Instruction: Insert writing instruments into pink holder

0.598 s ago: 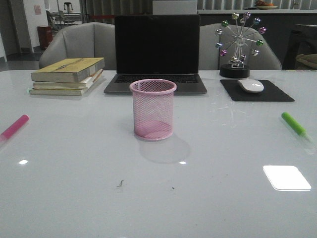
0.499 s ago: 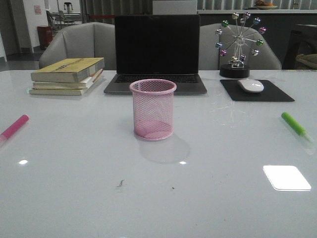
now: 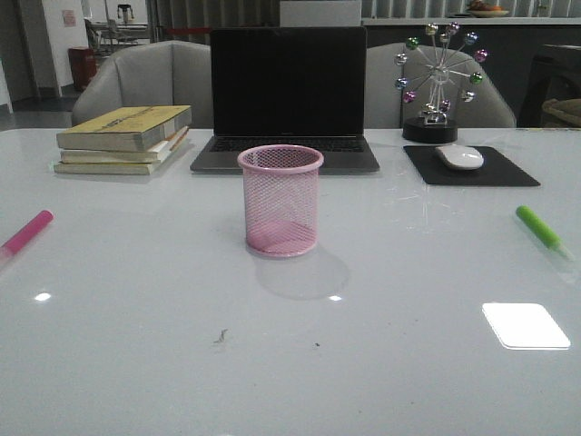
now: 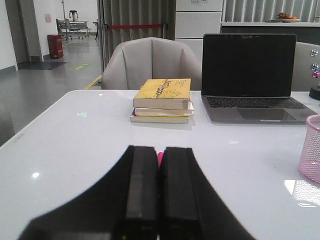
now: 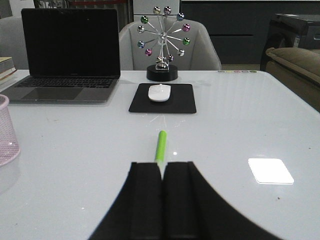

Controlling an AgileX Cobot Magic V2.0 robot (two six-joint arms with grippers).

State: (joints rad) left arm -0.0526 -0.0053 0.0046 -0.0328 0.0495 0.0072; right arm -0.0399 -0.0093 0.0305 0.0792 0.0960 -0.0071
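Mesh pink holder stands round, upright.

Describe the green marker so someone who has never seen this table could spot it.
Start at the pink holder mid-table, then look far right, nearer than the black mouse pad. The green marker lies flat there alone; its twin, the pink marker, lies at the far left edge.

Each hand, the left hand and the right hand, was seen as matte black. Two flat, blocky fingers were shown on each, widening into curved black bases.
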